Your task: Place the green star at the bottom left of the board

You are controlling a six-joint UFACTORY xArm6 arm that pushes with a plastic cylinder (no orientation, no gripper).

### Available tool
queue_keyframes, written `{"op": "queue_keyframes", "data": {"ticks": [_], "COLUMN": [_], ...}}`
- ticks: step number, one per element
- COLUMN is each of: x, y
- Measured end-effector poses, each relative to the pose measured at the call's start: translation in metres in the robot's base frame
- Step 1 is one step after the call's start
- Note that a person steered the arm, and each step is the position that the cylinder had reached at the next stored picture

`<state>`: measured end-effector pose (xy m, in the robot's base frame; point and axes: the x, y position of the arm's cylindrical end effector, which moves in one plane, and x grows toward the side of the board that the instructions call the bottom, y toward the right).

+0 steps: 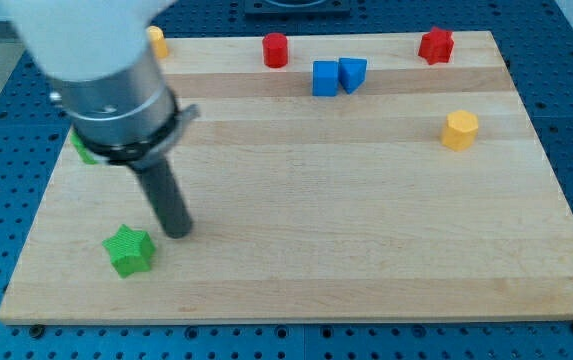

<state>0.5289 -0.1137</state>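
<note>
Sitting near the board's [296,200] bottom-left corner, the green star [129,250] lies flat on the wood, a little in from both edges. My tip [178,232] is just beside it, up and to the view's right, close but apparently not touching; the angle makes that hard to confirm. No fingers on this rig, just the dark rod, holding nothing. Another green block [84,150] peeks out behind the arm's grey housing at the left edge, shape hidden. Top edge: a yellow block [156,41] partly covered by the arm, a red cylinder [276,50], and a red star [436,45] towards the view's right. A blue cube [325,78] and a blue wedge-like block [352,73] touch side by side below the top edge. A yellow hexagonal block [459,130] sits alone at right.
</note>
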Motion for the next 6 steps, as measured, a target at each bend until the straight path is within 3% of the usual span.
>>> {"op": "queue_keyframes", "data": {"ticks": [1,2,4,5,6], "x": [0.018,0.046,0.047,0.046,0.023], "y": [0.027,-0.007,-0.061,-0.024,-0.024]}}
